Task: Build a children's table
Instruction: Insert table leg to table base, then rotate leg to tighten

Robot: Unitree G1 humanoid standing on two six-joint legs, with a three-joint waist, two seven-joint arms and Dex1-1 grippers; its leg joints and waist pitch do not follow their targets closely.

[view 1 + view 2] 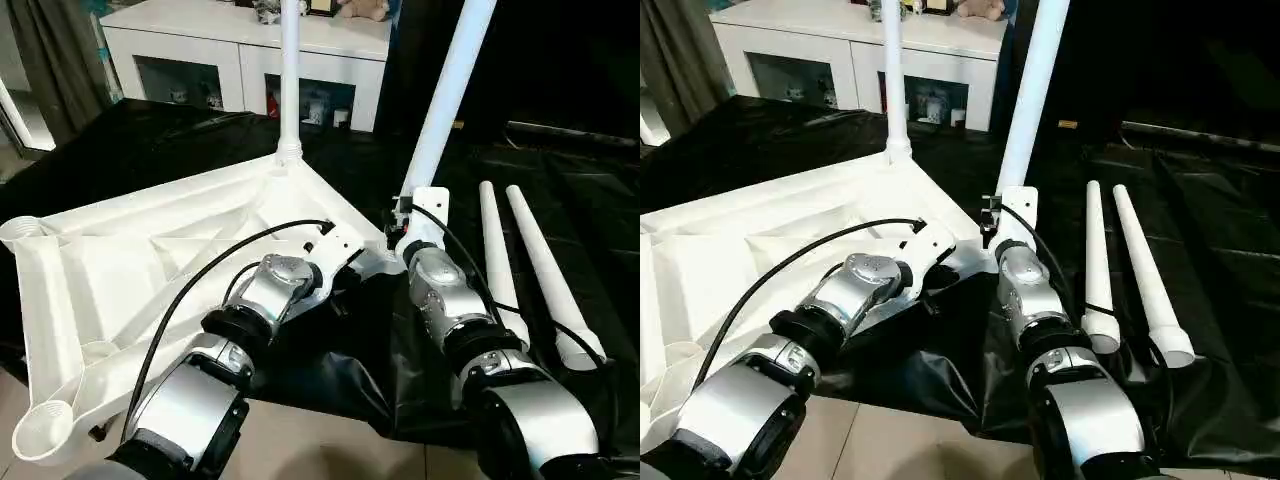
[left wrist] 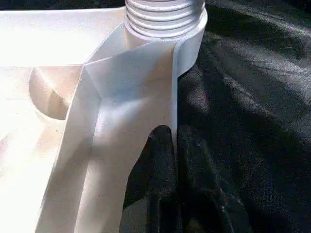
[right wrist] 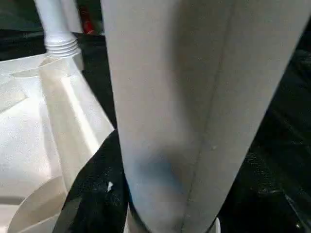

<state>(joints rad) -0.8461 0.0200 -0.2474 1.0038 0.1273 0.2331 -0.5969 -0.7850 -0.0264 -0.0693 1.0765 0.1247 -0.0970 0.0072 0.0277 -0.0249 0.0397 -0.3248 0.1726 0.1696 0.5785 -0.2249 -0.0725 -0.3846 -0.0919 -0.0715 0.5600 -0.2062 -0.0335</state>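
Top (image 1: 150, 260): ribs up on black sheet (image 1: 560, 170), far corner socket already carrying one upright leg (image 1: 290, 70).

Second leg (image 1: 445, 90): tilted, grasped low by right tool (image 1: 408, 222), foot near the top's right corner socket.

Left tool (image 2: 170, 145): clenched on the top's rim.

Two spare legs (image 1: 495, 250) lie toward the sheet's right edge.

Advice: straighten the leg over its socket before pushing (left tool bracing), then twist home.

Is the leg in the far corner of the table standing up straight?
Yes, upright: the far leg rises straight from the tabletop's corner socket.
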